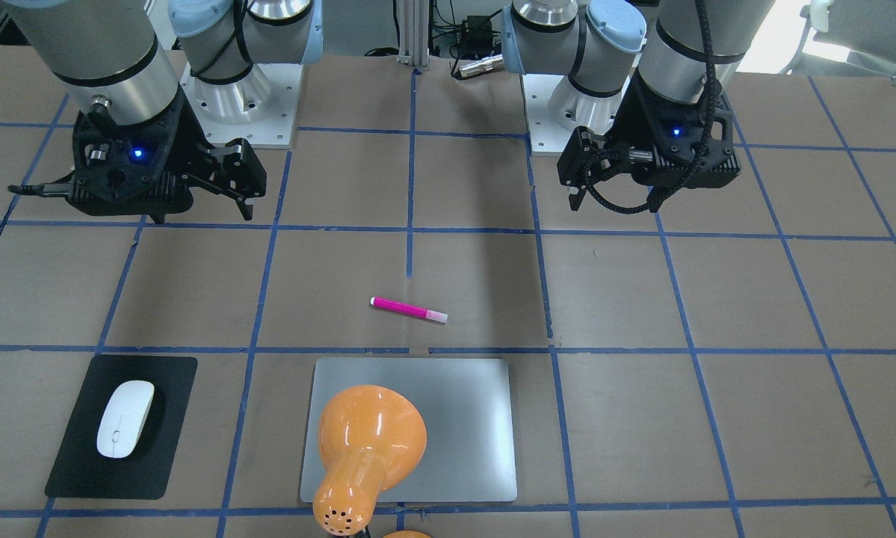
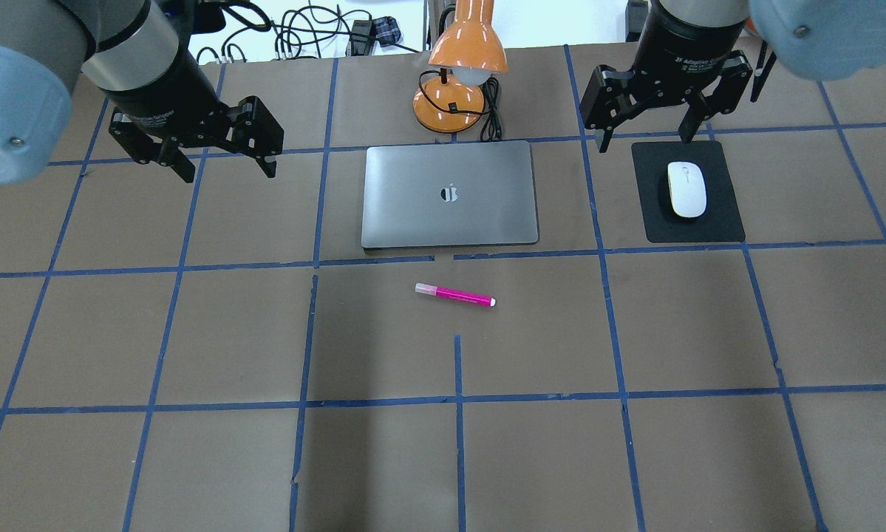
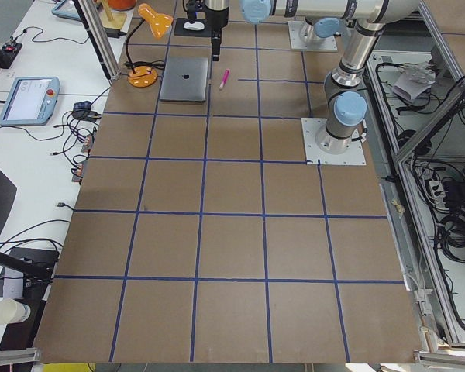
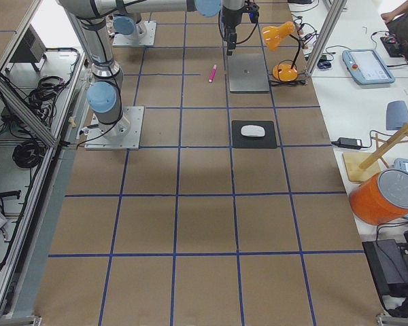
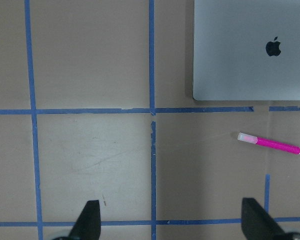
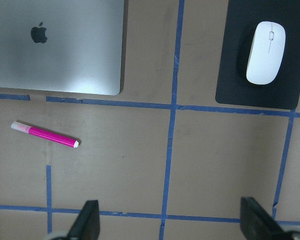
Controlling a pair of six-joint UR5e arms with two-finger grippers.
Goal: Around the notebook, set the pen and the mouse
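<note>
The magenta pen (image 2: 455,295) lies flat on the table a little in front of the silver notebook (image 2: 413,214), apart from it; it also shows in the front view as the pen (image 1: 409,309). The white mouse (image 2: 686,190) rests on a black pad right of the notebook. My left gripper (image 2: 228,166) hovers open and empty, left of the notebook. My right gripper (image 2: 644,142) hangs open and empty in front and to the left of the pad. The left wrist view shows the pen (image 5: 269,143) and the notebook (image 5: 250,50). The right wrist view shows the pen (image 6: 45,134) and the mouse (image 6: 266,52).
The black mouse pad (image 2: 716,222) lies to the notebook's right. An orange desk lamp (image 2: 461,66) stands at the notebook's far edge, and its shade overhangs the notebook (image 1: 462,418) in the front view. Blue tape lines grid the brown table top.
</note>
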